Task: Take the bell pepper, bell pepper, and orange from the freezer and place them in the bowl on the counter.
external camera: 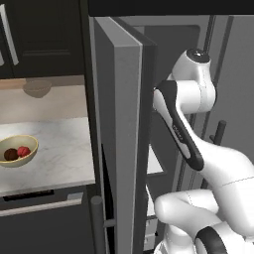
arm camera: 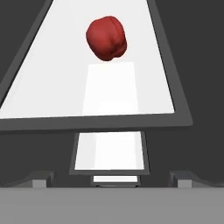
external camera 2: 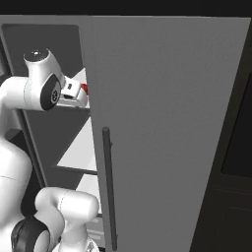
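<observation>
A glossy red bell pepper [arm camera: 106, 38] lies on a white shelf [arm camera: 52, 87] of the freezer [external camera 2: 54, 133], straight ahead of my gripper [arm camera: 112, 180] and some way beyond its tips. The jaws stand wide open with nothing between them. A sliver of that pepper [external camera 2: 84, 88] peeks out by the door edge in the right base view. On the counter [external camera: 59, 144] at the left sits the pale-yellow bowl [external camera: 29, 158], holding a dark orange [external camera: 11, 154] and another red bell pepper [external camera: 23, 151].
The thick grey freezer door [external camera: 124, 149] stands open between the arm and the counter, its long bar handle [external camera 2: 109, 187] facing the counter. A duller grey-tan reflection of the bowl shows in the backsplash behind the counter. Lower white shelves [arm camera: 109, 151] lie beneath the pepper's shelf.
</observation>
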